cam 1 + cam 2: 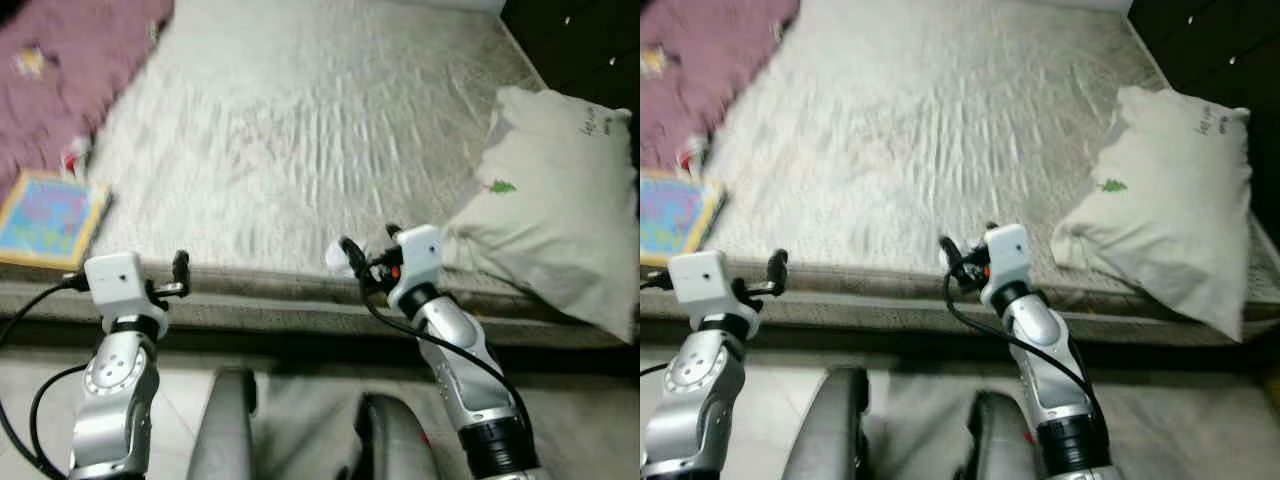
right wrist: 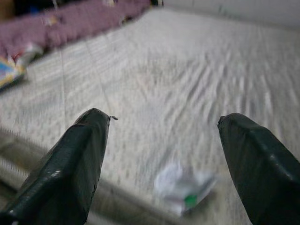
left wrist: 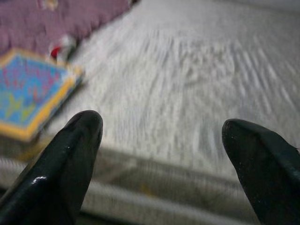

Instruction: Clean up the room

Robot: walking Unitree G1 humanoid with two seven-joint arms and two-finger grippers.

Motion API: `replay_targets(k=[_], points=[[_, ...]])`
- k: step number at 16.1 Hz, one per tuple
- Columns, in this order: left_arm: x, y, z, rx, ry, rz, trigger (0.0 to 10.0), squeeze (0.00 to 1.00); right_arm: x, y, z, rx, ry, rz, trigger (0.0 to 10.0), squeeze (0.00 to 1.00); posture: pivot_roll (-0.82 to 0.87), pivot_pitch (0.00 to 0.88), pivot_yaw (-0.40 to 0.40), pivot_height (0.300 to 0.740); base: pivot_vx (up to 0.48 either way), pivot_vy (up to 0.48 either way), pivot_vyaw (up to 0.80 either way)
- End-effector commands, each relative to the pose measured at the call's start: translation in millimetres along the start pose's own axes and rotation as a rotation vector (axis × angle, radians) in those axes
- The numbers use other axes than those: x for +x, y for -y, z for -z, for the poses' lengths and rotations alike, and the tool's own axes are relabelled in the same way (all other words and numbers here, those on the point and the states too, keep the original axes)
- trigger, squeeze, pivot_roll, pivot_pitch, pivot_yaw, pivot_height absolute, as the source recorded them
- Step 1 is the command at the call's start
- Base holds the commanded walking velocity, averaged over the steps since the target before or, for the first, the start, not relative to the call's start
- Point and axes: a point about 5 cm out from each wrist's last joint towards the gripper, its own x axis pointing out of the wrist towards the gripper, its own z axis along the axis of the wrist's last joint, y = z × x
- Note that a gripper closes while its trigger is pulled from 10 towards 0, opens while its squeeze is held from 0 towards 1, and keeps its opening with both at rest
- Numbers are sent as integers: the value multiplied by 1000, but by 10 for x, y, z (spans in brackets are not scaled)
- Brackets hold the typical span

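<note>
Facing: we stand at the foot edge of a bed (image 1: 300,140) spread with a wrinkled pale sheet, both arms raised toward it.
Wrapper: a small crumpled white packet with a green spot (image 2: 183,188) lies on the sheet just inside the near edge of the bed, between the tips of our right gripper's fingers as the right wrist view has it; in the left eye view it shows as a pale scrap (image 1: 336,256) touching or just beside those fingers.
Right gripper: our right gripper (image 1: 358,258) hangs low over the bed edge, spread wide, nothing held.
Left gripper: our left gripper (image 1: 180,272) is level with the bed's near edge, also spread wide and empty; its wrist view looks across the sheet.
Book: a colourful picture book (image 1: 48,218) with a yellow border lies at the bed's near left corner, well apart from the wrapper.
Blanket: a purple blanket (image 1: 70,70) covers the far left of the bed, behind the book.
Pillow: a cream pillow (image 1: 560,215) with a small green mark rests on the right side of the bed, its lower corner overhanging the near edge.
</note>
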Motion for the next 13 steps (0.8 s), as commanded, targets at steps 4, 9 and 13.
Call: replay_targets(k=[4,9,13], points=[[-5,115,56,-22,-23,38,10000,0,-96,139,117,0,-52,44,10000,0,33,93,-99,586,233,0,0],[2,129,64,-26,-24,40,10000,0,-98,138,137,7,-56,45,10000,0,35,89,-99,586,0,0,0],[7,122,66,-24,-30,33,10000,0,-90,132,140,17,-62,43,10000,0,35,102,-98,552,0,0,0]])
